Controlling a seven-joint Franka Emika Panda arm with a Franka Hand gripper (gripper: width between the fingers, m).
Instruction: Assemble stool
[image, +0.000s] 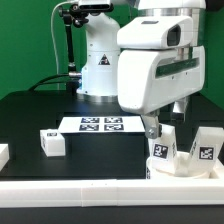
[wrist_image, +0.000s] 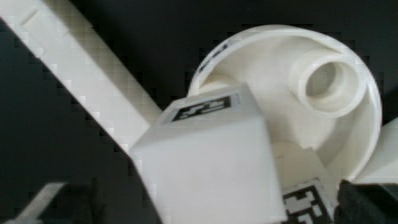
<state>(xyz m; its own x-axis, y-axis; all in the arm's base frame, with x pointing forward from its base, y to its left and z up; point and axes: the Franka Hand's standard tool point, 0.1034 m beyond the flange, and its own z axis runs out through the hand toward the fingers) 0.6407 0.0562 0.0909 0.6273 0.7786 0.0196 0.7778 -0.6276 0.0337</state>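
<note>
Lining a leg up with the seat socket
Seat (wrist_image: 267, 55) is lying near the border rail (wrist_image: 89, 75), socket (wrist_image: 334, 85) facing the camera; tagged leg (wrist_image: 210, 150) is sitting just before it; gripper (image: 163, 130) is down over the leg, grip unreadable; squaring leg to socket before pressing seems wise.

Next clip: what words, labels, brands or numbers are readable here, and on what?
No readable words, brands or numbers in either view.
Only black-and-white square marker tags, patterns without letters, on the flat white marker board and several small blocky white plastic pieces.
</note>
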